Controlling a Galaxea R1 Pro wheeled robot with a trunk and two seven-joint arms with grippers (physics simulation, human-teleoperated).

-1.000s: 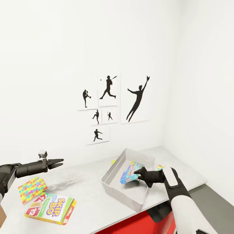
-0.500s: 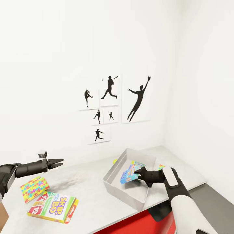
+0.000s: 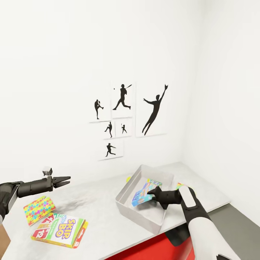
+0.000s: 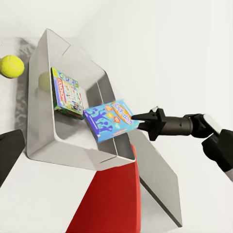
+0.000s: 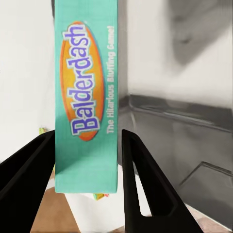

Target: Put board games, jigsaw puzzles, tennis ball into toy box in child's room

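My right gripper (image 3: pixel 151 193) is shut on the smaller blue board game (image 3: pixel 141 195), held tilted over the light-grey toy box (image 3: pixel 124 206) on the table (image 3: pixel 97 213). The right wrist view shows its teal "Balderdash" edge (image 5: pixel 87 107) between the fingers. A green-edged board game (image 4: pixel 68 92) leans inside the toy box (image 4: pixel 43 131). The tennis ball (image 4: pixel 10 66) lies just behind the box. A jigsaw puzzle (image 3: pixel 39 209) and the SKIP-BO game (image 3: pixel 59 227) lie at the table's left. Above them my left gripper (image 3: pixel 64 181) hovers open and empty.
A sliver of bright pattern (image 3: pixel 178 185) shows past the toy box, behind my right arm. Baseball-player silhouettes (image 3: pixel 122 119) hang on the white wall. A lower dark-grey cabinet top (image 3: pixel 238 220) adjoins the table at right. A red surface (image 3: pixel 144 249) sits below the table's front edge.
The view has shifted slightly. My right gripper has eased the blue board game a little further in over the toy box. The left arm has stayed put.
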